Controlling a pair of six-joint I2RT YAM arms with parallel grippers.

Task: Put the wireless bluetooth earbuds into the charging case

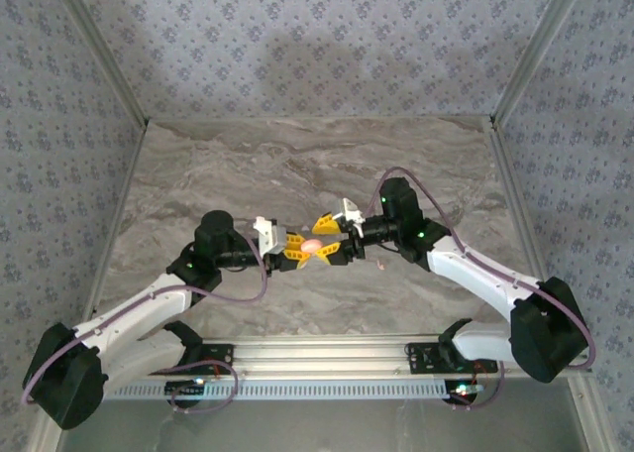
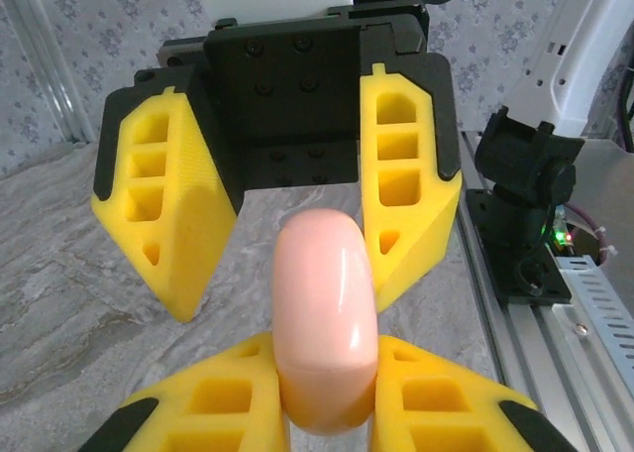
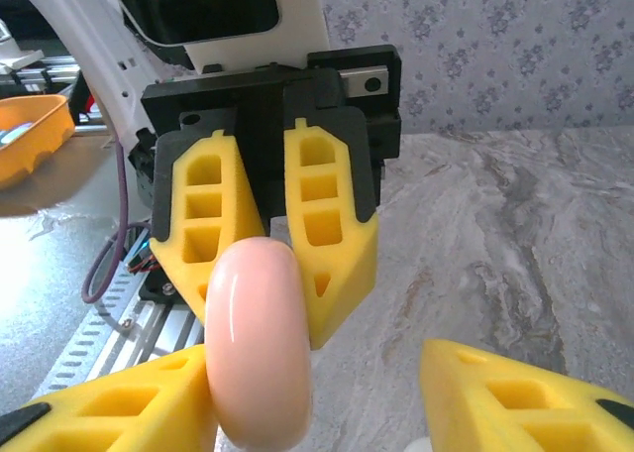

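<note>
So both arms meet over the middle of the table [image 1: 297, 165], and the pink charging case [image 1: 311, 245] hangs in the air right between the two hands. From above, the left hand [image 1: 295, 250] comes at the case from 9 o'clock and the right hand [image 1: 329, 244] from 3 o'clock.

The left hand is clamped on the case. In its wrist view the two yellow fingers [image 2: 436, 393] pinch the case's near end at 6 o'clock, and the rest of the case sticks out toward 12. The right wrist view shows the same grip from the other side, with those fingers squeezed together on the far end of the case.

The right hand is apart and not gripping. In its own view one finger [image 3: 119, 402] at 7 o'clock sits right up against the case's side. The other finger [image 3: 525, 393], at 5 o'clock, is well clear of the case, with bare table showing in the gap.

There's also a tiny pale bit on the table, probably an earbud [image 1: 379, 267], at roughly 4 o'clock from the case and just past the right hand. It's too small to make out more.
</note>
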